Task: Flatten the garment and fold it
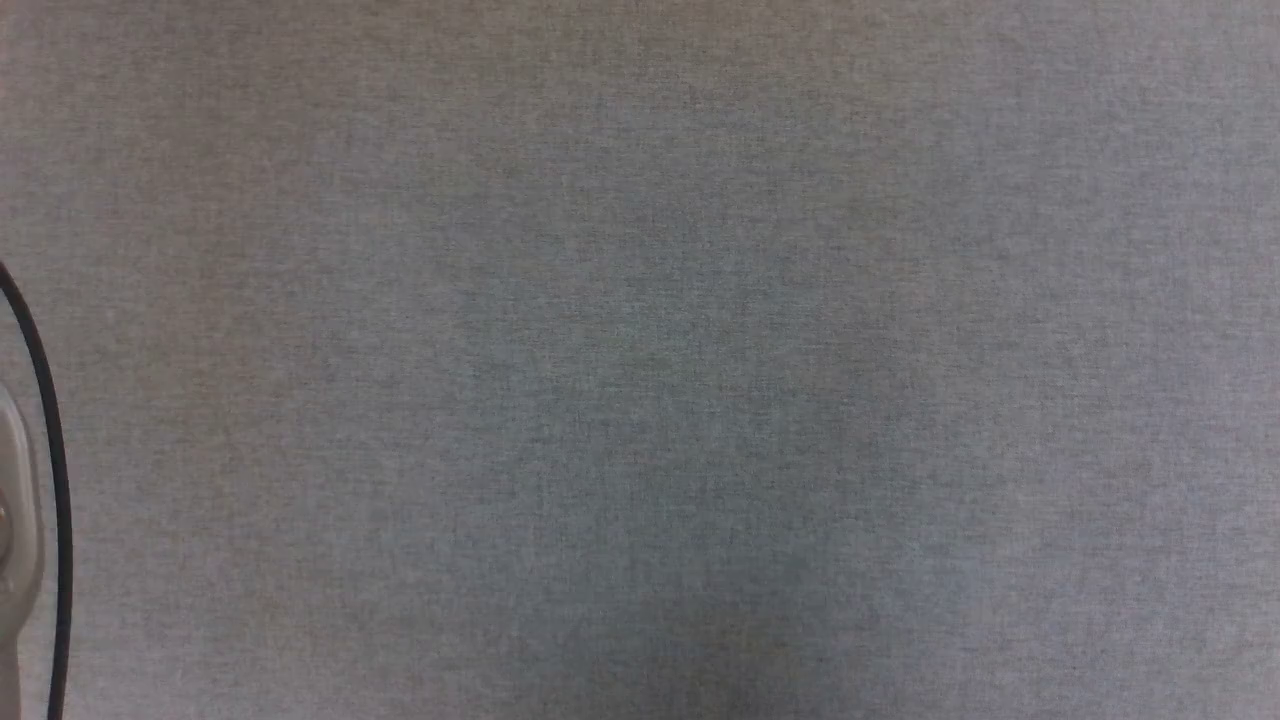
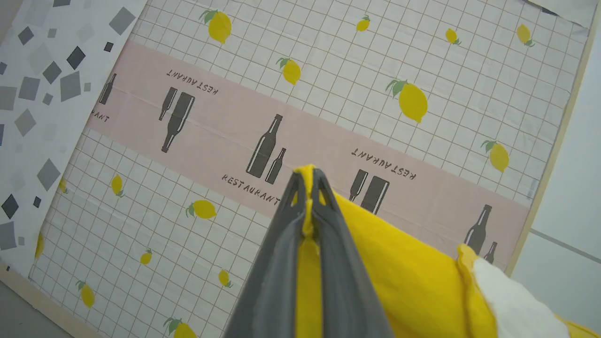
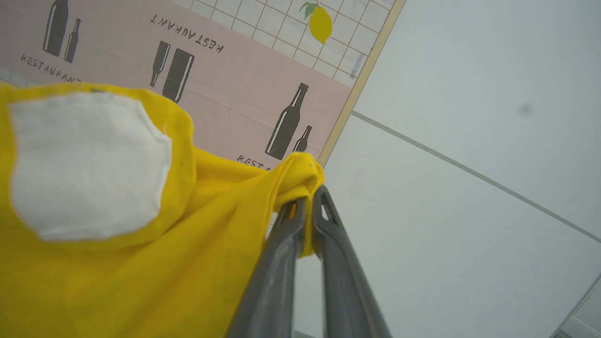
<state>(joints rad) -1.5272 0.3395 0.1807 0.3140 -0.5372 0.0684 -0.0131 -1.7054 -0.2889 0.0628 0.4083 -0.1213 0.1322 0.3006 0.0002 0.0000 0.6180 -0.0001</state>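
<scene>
Dark fingers of our left gripper (image 2: 307, 177) and right gripper (image 3: 310, 197) are clamped on bunched edges of the garment (image 3: 188, 263), which we hold over the grey table (image 2: 328, 61).

One garment (image 2: 404, 272), one table (image 2: 328, 61), two claws (image 2: 307, 174) (image 3: 310, 196)

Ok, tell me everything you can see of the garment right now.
The garment is bright yellow, soft matte cloth, with a white patch on the side facing the right wrist camera. The left gripper is shut on a thin yellow edge; the right gripper is shut on a bunched fold. Between them the cloth hangs in loose folds, not flat, over the grey table. Whether any of it touches the table cannot be told.
</scene>
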